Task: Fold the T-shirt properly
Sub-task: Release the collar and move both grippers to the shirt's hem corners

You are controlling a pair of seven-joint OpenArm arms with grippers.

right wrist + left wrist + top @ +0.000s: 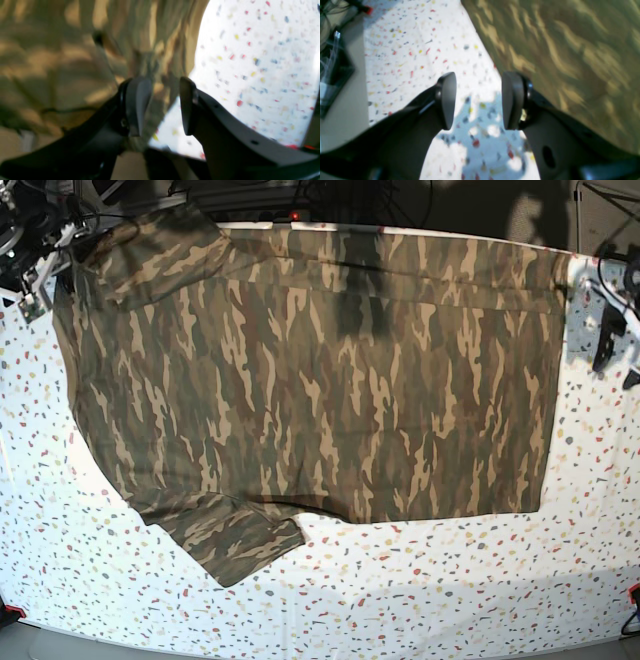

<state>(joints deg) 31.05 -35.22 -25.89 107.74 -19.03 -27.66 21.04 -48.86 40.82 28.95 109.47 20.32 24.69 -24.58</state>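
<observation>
1. Nearest the lens in the left wrist view, the left pincer (478, 101) stands released, its two dark pads well apart with only the speckled table (420, 50) between them; the edge of the T-shirt (570, 62) lies just beside its right-hand pad, in the right half of that frame, and nothing is held.
2. In the right wrist view, the right pincer (162, 107) is parted too. Camouflage cloth fills the left of that frame and runs behind the gap, but no fold sits between the pads, so it grasps no cloth.
3. From the base view, the T-shirt (310, 370) lies flat across the upper and middle table (450, 590), one sleeve (235, 535) jutting toward the lower left, the other sleeve (130, 250) at the upper left.
4. Judged from this, the far side is already folded over: the body is narrowed and only the lower-left sleeve is out.
5. What remains: the near sleeve in, the near side over, then halving.
</observation>
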